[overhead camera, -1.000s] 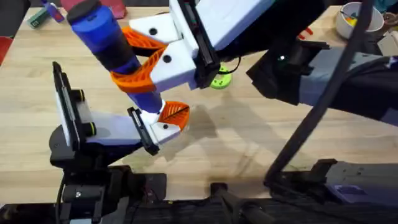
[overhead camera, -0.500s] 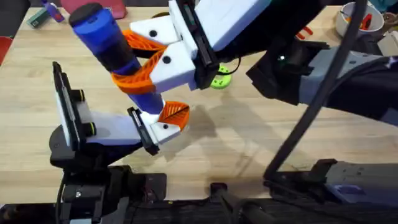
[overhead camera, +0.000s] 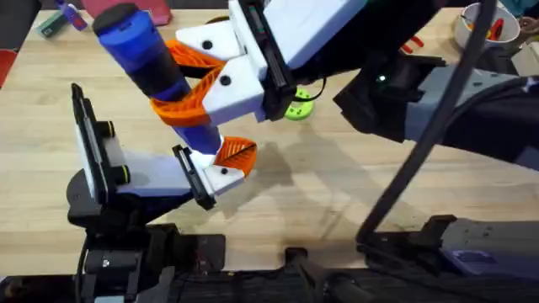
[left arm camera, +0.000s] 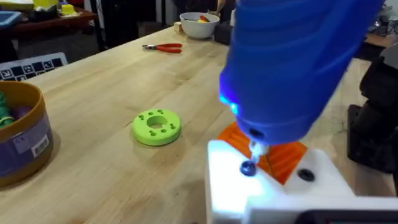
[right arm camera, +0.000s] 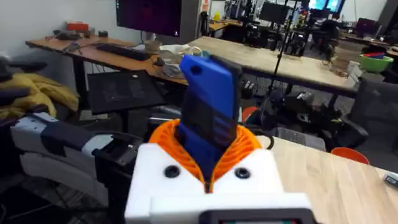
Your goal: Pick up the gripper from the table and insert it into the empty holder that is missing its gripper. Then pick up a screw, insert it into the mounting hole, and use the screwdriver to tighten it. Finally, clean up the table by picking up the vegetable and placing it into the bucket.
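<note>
The right pincer (overhead camera: 198, 80) is clamped on the screwdriver (overhead camera: 147, 59), orange ribbed pads squeezing the blue barrel from both sides. It shows well in the right wrist view, where the screwdriver (right arm camera: 208, 115) stands up between the two orange pads. The tool is tilted, its fat end up toward the far left and its thin metal tip pointing down at the white holder (overhead camera: 221, 175) near the front left of the surface (overhead camera: 337, 194).

In the left wrist view the tip sits right on a small dark screw (left arm camera: 248, 168) in the top of the holder (left arm camera: 273, 190), with a blue glow at the screwdriver's nose (left arm camera: 292, 68). The small orange gripper (overhead camera: 236, 152) is seated in the holder, poking out on its far side; a second dark hole sits beside it.

The left pincer I can't call: the overhead view shows the left arm low at the front left by the holder, but I can't make out whether its fingers are open or closed.

Containers:
- The bucket (left arm camera: 22, 134), tan with a dark blue band, stands on the surface well to one side of the holder. Something green peeks over its rim, and I can't tell what it is.
- A white bowl (overhead camera: 486, 25) sits at the far right corner with colourful bits in it, red and yellow at least.

There's also a lime green ring with holes (overhead camera: 296, 108) lying flat on the surface between bucket and holder, and red-handled pliers (left arm camera: 163, 47) farther back near the bowl.
</note>
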Controlling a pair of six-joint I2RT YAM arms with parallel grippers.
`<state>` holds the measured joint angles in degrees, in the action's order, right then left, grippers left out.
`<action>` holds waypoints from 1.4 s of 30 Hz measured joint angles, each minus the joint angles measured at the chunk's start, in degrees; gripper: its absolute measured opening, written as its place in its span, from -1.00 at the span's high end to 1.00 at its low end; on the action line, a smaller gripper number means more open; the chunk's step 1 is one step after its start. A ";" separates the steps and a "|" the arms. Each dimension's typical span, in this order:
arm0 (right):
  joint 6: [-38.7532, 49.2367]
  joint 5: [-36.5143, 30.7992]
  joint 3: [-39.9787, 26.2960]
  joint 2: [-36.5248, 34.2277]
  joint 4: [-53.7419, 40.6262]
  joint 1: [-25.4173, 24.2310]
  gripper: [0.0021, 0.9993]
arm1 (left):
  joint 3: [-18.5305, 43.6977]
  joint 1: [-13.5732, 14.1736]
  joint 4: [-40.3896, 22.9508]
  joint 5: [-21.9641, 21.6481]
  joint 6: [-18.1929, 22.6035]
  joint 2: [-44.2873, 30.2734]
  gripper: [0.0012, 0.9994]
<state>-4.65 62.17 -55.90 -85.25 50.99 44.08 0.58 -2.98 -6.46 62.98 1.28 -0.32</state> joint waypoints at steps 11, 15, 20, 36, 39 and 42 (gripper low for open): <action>0.01 -1.29 0.01 0.00 -0.03 0.54 0.96 | 0.00 0.00 0.00 0.00 0.00 0.00 0.99; 0.04 -1.29 0.00 0.00 -0.03 0.54 0.96 | 0.00 0.00 0.00 0.00 0.00 0.00 0.99; 0.15 -1.29 0.00 0.00 -0.18 0.54 0.96 | 0.00 0.00 0.00 0.00 0.00 0.02 0.99; 0.64 -1.31 0.00 0.00 -1.23 0.54 0.96 | 0.00 0.00 0.00 0.00 0.02 0.00 0.99; 0.95 -1.31 0.01 0.00 -1.25 0.54 0.96 | 0.00 0.00 0.00 0.00 0.00 0.02 0.99; 1.33 -1.31 0.01 0.00 -1.25 0.54 0.96 | 0.00 0.00 0.00 0.01 0.00 0.00 0.99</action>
<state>-3.32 60.86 -55.89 -85.25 49.74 44.62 0.58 -2.98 -6.46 62.99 1.28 -0.32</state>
